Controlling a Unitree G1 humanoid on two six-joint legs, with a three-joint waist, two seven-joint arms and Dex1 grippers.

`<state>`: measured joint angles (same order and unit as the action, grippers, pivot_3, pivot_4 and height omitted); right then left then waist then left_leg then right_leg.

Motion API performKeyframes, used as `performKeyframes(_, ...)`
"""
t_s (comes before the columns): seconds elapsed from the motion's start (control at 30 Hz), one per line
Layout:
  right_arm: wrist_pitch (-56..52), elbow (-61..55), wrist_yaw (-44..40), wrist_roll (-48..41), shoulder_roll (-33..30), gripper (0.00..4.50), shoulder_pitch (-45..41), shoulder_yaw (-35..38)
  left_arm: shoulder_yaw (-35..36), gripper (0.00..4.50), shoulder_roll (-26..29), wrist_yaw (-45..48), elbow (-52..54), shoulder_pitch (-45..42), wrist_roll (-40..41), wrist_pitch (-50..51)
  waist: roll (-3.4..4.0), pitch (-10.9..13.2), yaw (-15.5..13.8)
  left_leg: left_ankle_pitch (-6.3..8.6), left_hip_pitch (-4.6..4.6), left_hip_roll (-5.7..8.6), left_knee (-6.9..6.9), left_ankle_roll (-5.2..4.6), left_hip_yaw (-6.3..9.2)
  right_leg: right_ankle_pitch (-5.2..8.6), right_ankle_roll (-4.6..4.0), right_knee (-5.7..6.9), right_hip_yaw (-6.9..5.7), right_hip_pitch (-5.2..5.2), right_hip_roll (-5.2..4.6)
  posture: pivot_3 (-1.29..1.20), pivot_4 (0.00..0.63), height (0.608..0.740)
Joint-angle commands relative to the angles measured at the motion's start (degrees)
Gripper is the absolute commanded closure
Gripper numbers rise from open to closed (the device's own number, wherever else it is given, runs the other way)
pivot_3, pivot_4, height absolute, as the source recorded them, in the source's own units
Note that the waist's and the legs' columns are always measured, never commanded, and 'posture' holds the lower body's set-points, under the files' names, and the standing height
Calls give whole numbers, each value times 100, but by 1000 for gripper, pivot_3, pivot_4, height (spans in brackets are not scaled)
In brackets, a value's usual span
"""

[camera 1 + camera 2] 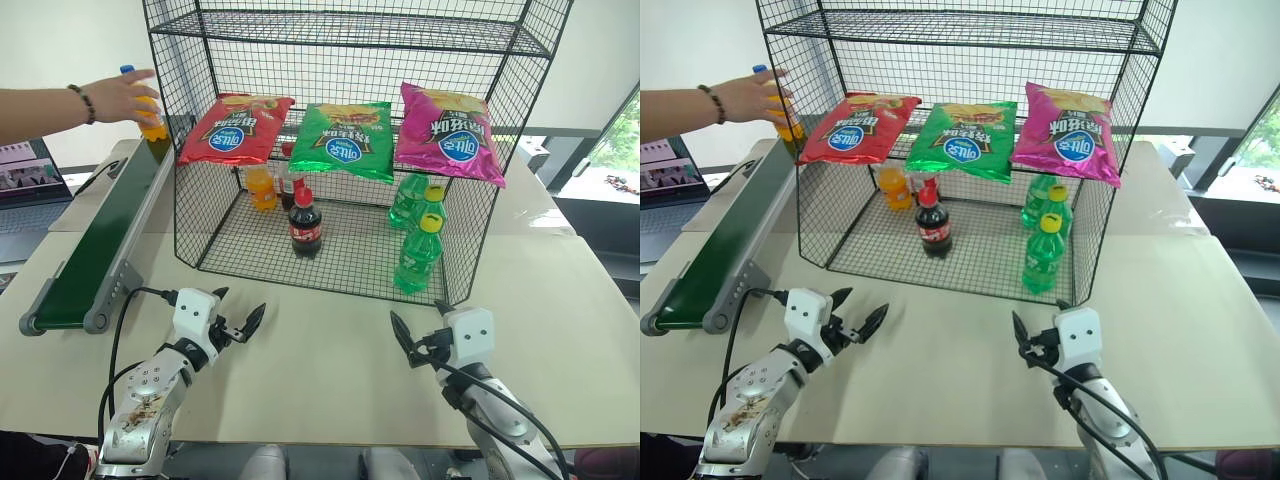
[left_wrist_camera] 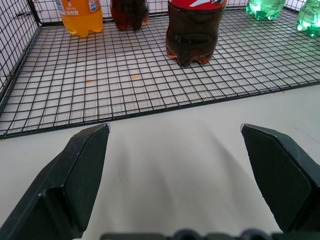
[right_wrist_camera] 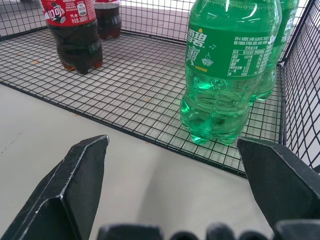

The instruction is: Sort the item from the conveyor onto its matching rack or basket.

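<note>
1. Head views: a person's hand grips the small clear plastic bottle of orange soda with a blue screw cap at the far end of the long dark green conveyor belt in its grey metal frame. Can't tell if the bottle stands on the belt or hangs just above it.
2. The big black wire-mesh rack stands on the pale bench, beside the conveyor. Its middle tier carries a red chip bag, a green chip bag and a pink chip bag. On the bottom tier: another orange soda bottle at the back left, a dark cola bottle with a red cap mid-front, green soda bottles at right.
3. My left tool and right tool hover low over the bench in front of the rack, well apart from the conveyor, both spread wide and empty.
4. Left wrist view: black fingers wide apart with bare bench between them; the rack floor is ahead, with the orange and cola bottle bases.
5. Right wrist view: fingers wide, nothing held; a green bottle stands just inside the rack's front edge.
6. Progress: nothing sorted yet, I reckon. Left to do: bottle travels down the belt, I pick it, then place it by the orange soda on the bottom tier.
</note>
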<state>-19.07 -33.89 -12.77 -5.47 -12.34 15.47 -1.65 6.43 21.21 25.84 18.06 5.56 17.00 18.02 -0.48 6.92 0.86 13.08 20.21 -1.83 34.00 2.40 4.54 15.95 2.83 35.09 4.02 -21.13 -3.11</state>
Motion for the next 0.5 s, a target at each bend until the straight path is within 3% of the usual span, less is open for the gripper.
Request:
performKeyframes(0.03, -82, -250, -297, -296, -143, 7, -61, 51, 409, 0, 77, -26, 342, 17, 329, 183, 0, 0, 3, 0, 0, 0, 0, 0, 0, 0, 0, 0, 0, 0, 0, 0, 150, 738)
performKeyframes(0.2, -562, -450, -1329, -1323, -755, 7, -462, 198, 1126, 0, 39, -212, 1113, 244, 952, 399, -2, 2, 15, 0, 0, -1, 0, 0, 0, 0, 0, 0, 0, 2, 0, 0, 150, 738)
performKeyframes(0.33, -1128, -436, -2129, -2236, -1352, 7, -1329, 258, 1984, 0, 93, -631, 1827, 440, 1430, 589, -7, 5, 19, 0, 0, -2, 5, -1, 1, 0, -1, 2, 0, 9, 1, 0, 150, 738)
performKeyframes(0.5, -1770, -207, -2689, -3150, -1547, 7, -2763, 17, 3136, 0, 157, -1247, 1839, 498, 1869, 808, -4, 4, 21, 1, -4, -3, 6, -3, 3, 0, -1, 3, -2, 13, 5, 0, 150, 738)
